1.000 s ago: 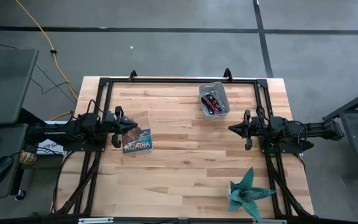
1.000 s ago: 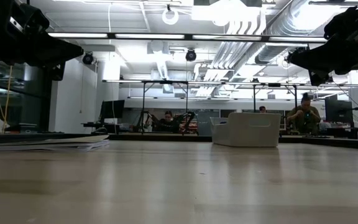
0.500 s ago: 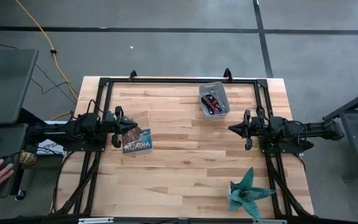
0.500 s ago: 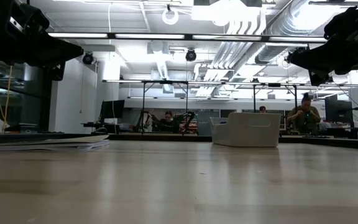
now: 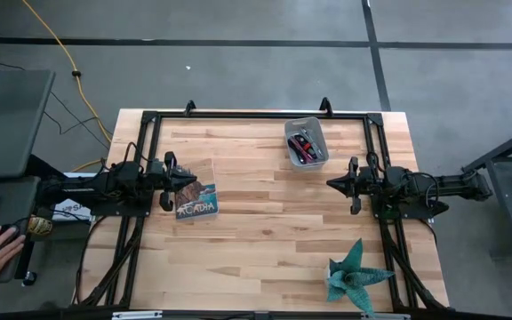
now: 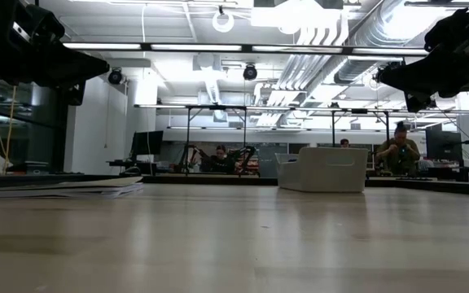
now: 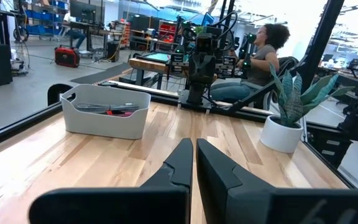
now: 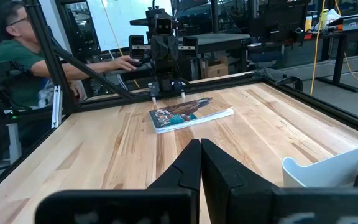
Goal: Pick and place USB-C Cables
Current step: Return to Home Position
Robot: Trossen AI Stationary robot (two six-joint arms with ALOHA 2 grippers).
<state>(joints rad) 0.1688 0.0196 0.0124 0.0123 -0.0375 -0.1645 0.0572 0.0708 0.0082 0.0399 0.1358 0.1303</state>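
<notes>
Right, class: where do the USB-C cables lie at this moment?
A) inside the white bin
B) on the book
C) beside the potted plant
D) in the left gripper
A: the high view shows the USB-C cables lying inside the white bin.

Both arms are matte black, built of slim jointed segments: the left arm (image 5: 105, 185) and the right arm (image 5: 434, 188), with thin black cables (image 5: 427, 178) looping along them. Each ends in a short crossbar (image 5: 355, 187) carrying 2 fingers. The left end effector (image 7: 193, 149) and the right end effector (image 8: 200, 149) show smooth, wedge-shaped black fingers (image 7: 219, 175), blocky at the base and tapering to blunt tips.
</notes>
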